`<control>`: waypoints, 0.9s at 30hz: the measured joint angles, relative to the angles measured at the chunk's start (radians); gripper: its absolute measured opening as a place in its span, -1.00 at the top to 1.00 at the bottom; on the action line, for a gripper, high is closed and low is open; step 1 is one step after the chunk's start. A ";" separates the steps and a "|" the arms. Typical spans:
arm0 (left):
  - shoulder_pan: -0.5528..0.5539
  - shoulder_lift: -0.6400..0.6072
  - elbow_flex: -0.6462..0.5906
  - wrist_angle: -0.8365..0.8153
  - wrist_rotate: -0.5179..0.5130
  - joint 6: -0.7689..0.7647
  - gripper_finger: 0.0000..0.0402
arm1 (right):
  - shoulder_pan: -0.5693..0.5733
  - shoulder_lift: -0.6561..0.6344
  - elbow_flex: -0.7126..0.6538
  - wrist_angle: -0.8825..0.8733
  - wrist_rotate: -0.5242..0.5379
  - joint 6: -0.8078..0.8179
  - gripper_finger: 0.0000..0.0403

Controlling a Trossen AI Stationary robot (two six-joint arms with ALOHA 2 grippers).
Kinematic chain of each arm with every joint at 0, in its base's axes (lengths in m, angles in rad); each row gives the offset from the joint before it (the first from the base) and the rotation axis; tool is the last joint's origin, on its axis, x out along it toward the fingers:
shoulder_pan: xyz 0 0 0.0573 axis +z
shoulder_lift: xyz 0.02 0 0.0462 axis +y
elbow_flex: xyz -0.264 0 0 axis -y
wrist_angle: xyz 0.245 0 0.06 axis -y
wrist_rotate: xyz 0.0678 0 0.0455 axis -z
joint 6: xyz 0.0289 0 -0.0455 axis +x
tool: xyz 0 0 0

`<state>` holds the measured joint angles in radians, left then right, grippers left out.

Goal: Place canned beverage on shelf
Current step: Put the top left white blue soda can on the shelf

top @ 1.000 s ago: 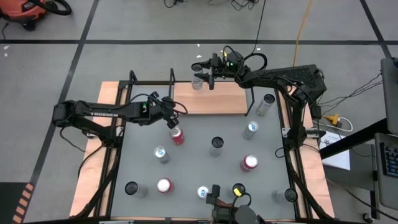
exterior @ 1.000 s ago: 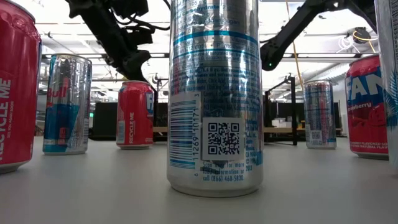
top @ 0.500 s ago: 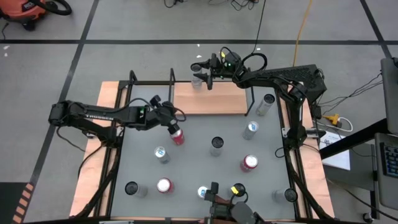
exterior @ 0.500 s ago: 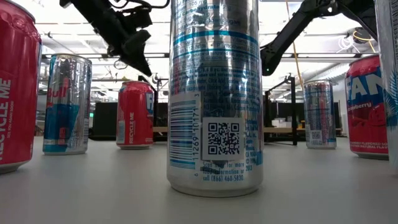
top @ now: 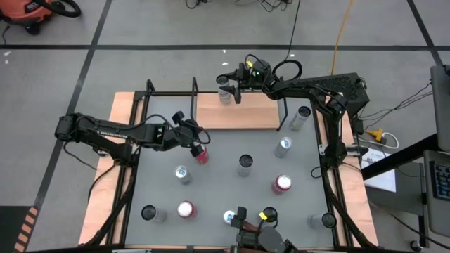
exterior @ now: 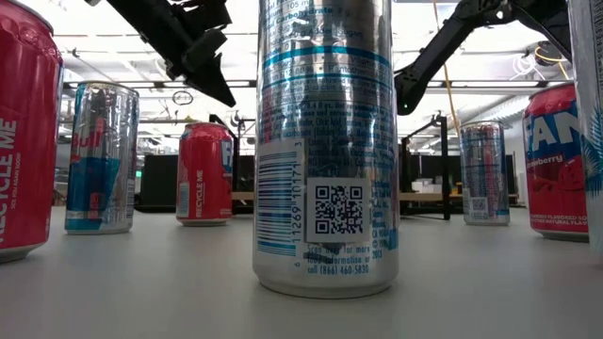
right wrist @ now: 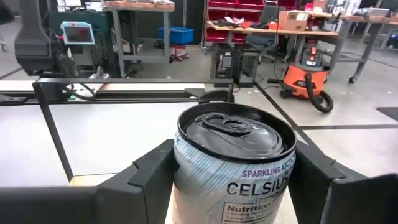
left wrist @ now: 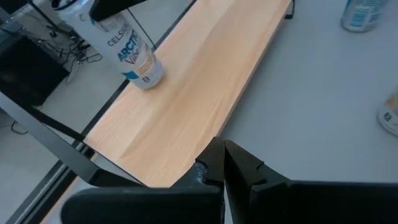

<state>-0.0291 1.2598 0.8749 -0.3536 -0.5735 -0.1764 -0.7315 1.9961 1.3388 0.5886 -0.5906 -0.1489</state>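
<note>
The canned beverage, a white Celsius can [left wrist: 132,48], stands upright at the far left corner of the shelf, a light-wood board [top: 242,112] with black rod ends. My right gripper [top: 226,86] reaches in level from the table's right and is shut on the can [right wrist: 233,165]. My left gripper [top: 197,138] hangs shut and empty above the table, just beyond a red can [top: 201,154]. Its shut fingers [left wrist: 221,163] slant down toward the board's near edge. My right gripper pinches the upper part of the can's side wall [right wrist: 186,168] between its two fingers [right wrist: 149,177], just under the rim. The fingers come in level from the table's right. The can is upright, and its base [left wrist: 147,78] appears to meet the board near the far edge.
Several other cans stand on the grey tabletop: silver ones [top: 182,173] [top: 283,146] [top: 302,117], a dark one [top: 245,164], red ones [top: 282,184] [top: 185,209]. A tall silver can [exterior: 325,141] fills the low view's middle. A black rod frame [top: 172,93] stands left of the board.
My left gripper, still shut, has swung toward the table's near edge and a little right, away from the board and over toward the red can, rising slightly. My right gripper keeps its hold on the can at the board's far left corner.
</note>
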 joint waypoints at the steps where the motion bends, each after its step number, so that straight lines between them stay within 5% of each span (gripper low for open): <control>1: -0.002 0.000 0.000 0.000 0.000 0.000 0.97 | 0.000 0.000 0.000 0.000 0.014 0.000 -0.07; 27: -0.033 0.000 0.000 0.000 0.023 0.000 0.97 | 0.000 0.027 0.000 0.027 0.042 0.031 -0.07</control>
<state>-0.0616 1.2598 0.8749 -0.3534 -0.5505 -0.1764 -0.7315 2.0228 1.3392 0.6155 -0.5488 -0.1179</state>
